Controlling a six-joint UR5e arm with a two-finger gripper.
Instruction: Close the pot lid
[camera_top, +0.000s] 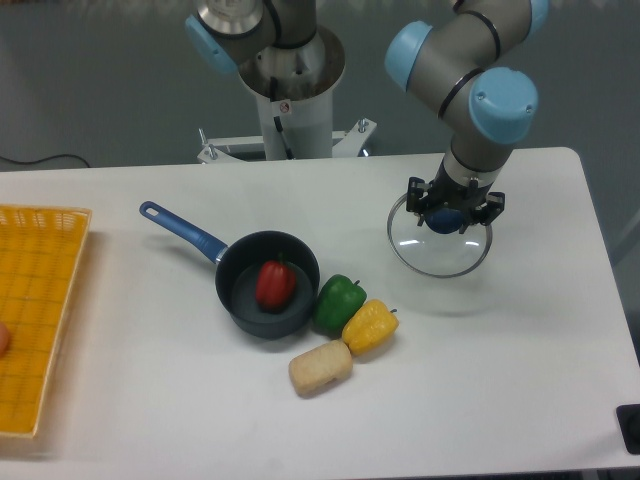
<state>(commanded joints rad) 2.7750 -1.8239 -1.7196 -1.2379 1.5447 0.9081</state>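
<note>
The dark blue pot (268, 285) stands uncovered at the table's middle, with its bright-blue handle (182, 231) pointing to the back left. A red pepper (275, 283) lies inside it. The clear glass lid (440, 246) with a metal rim is to the right of the pot, well apart from it. My gripper (447, 219) points straight down over the lid's centre and is shut on its blue knob. A faint shadow on the table in front of the lid suggests that it hangs slightly above the surface.
A green pepper (338, 302), a yellow pepper (369, 326) and a beige bread-like block (320, 368) lie against the pot's front right side. A yellow basket (35, 320) stands at the left edge. The arm's base (290, 100) is at the back.
</note>
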